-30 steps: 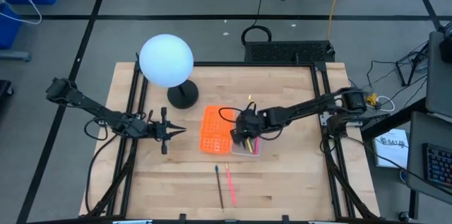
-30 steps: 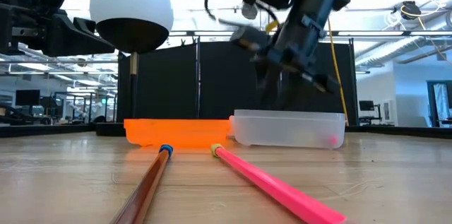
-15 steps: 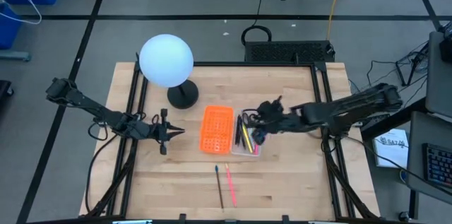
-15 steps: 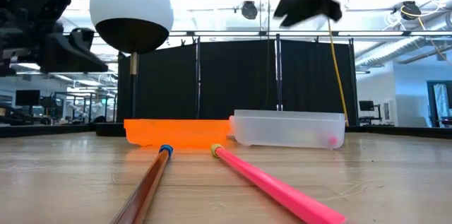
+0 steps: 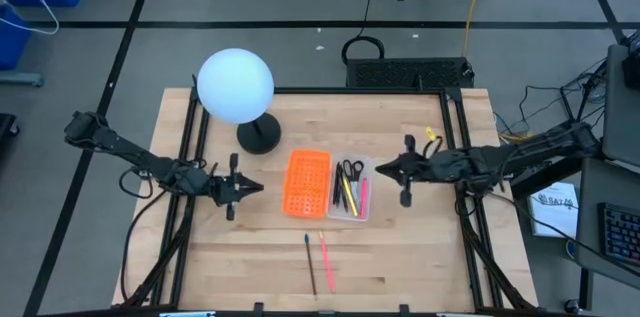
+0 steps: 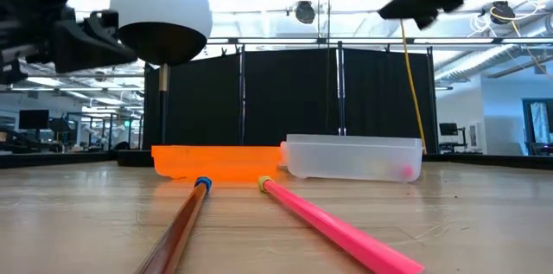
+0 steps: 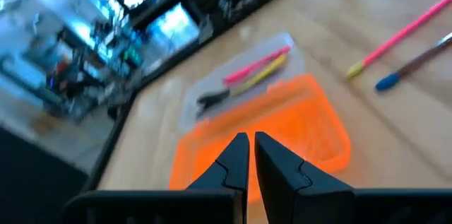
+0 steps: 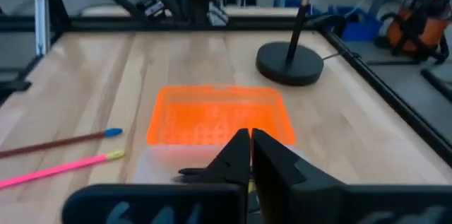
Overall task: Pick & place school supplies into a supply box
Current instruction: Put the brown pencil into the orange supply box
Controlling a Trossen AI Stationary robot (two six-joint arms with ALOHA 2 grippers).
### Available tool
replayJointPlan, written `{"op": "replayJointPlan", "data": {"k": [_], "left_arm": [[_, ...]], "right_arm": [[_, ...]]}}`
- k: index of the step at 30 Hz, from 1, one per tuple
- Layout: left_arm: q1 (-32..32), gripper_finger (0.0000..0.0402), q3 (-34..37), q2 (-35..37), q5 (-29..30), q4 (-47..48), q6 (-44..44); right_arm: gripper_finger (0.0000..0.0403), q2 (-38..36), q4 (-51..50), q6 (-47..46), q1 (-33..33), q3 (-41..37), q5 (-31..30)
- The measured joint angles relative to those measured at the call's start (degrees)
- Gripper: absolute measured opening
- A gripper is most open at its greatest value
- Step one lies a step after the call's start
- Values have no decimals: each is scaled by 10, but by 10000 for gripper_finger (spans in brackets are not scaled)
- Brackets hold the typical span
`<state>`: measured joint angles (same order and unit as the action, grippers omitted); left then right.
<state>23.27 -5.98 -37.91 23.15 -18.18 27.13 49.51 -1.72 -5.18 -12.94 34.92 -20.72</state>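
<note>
Box (image 6: 354,158) contents blurred behind translucent wall

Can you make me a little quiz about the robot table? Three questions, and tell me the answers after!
1. True or false: the scissors lie inside the supply box.
2. How many pencils lie on the bare table outside the box?
A) none
B) two
C) five
3. Fill the gap: the panel joined to the box is coloured ____.

Key
1. True. The scissors lie in the clear box with a yellow and a pink pencil.
2. B. The pink pencil and the dark pencil lie side by side near the table's front edge.
3. Orange. The orange panel sits on the box's left side, towards the left gripper. The right gripper hangs by the box's other side.
</note>
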Motion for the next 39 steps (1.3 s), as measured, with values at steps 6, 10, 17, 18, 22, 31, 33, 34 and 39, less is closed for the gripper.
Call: {"op": "replayJointPlan", "data": {"k": [6, 10, 17, 18, 22, 31, 33, 34, 39], "left_arm": [[0, 33, 0, 0, -16, -75, -13], [0, 33, 0, 0, 29, -98, -108], [0, 33, 0, 0, 94, -85, -167], [0, 33, 0, 0, 104, -86, -180], [0, 33, 0, 0, 137, -86, -232], [0, 33, 0, 0, 235, -86, -294], [0, 33, 0, 0, 267, -86, -337], [0, 33, 0, 0, 282, -86, -359], [-1, 32, 0, 0, 398, -73, -543]], "right_arm": [[2, -112, 116, -4, 13, -143, 13], [1, -177, 136, -12, 22, -187, 13], [0, -268, 116, -3, 25, -216, 15], [0, -274, 116, 7, 25, -220, 15], [0, -284, 117, 17, 25, -234, 31], [0, -284, 175, 59, 24, -294, 59], [0, -284, 203, 60, 24, -310, 59], [0, -284, 223, 62, 24, -315, 59], [0, -284, 243, 78, 24, -326, 59]]}}
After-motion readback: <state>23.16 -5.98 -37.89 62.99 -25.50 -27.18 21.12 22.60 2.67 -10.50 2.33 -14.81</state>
